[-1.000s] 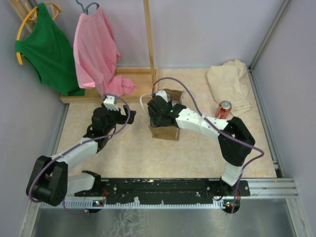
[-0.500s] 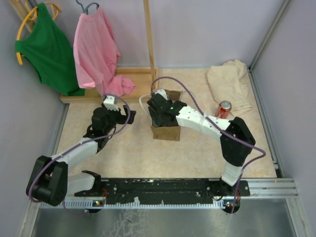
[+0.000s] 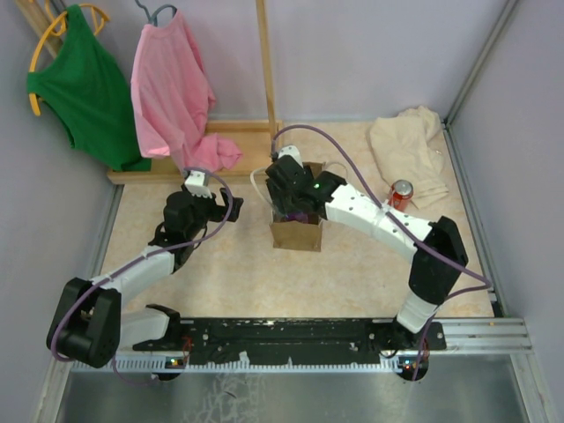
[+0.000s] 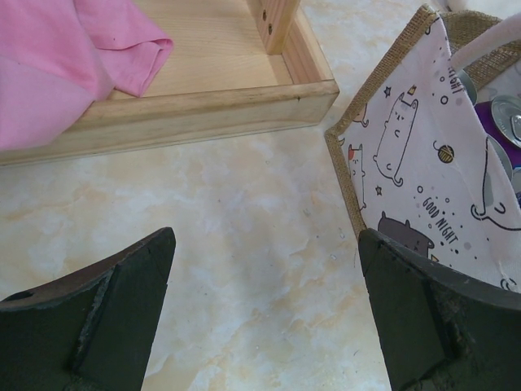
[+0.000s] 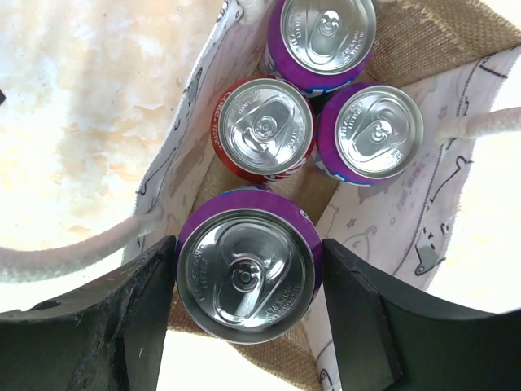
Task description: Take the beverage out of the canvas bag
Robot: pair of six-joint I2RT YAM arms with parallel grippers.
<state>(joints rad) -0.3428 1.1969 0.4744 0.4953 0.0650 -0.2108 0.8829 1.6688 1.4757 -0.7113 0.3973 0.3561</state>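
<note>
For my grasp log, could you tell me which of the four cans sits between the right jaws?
The purple can lowest in the right wrist view; the red can and two other purple cans stand beyond it.

Bright, even overhead light, faint soft shadows, all three views reasonably sharp.

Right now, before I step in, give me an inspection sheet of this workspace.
Surface: beige marbled table, no spills seen.
Job's things: canvas bag upright, open; three cans inside besides the gripped one.
Clutter: loose red can, cream cloth far right; pink shirt, green shirt hanging far left.
Hands: right hand shut on purple can; left hand open, empty, beside bag.
Cables: purple cables loop off both arms.
Surroundings: grey walls, wooden rack.
</note>
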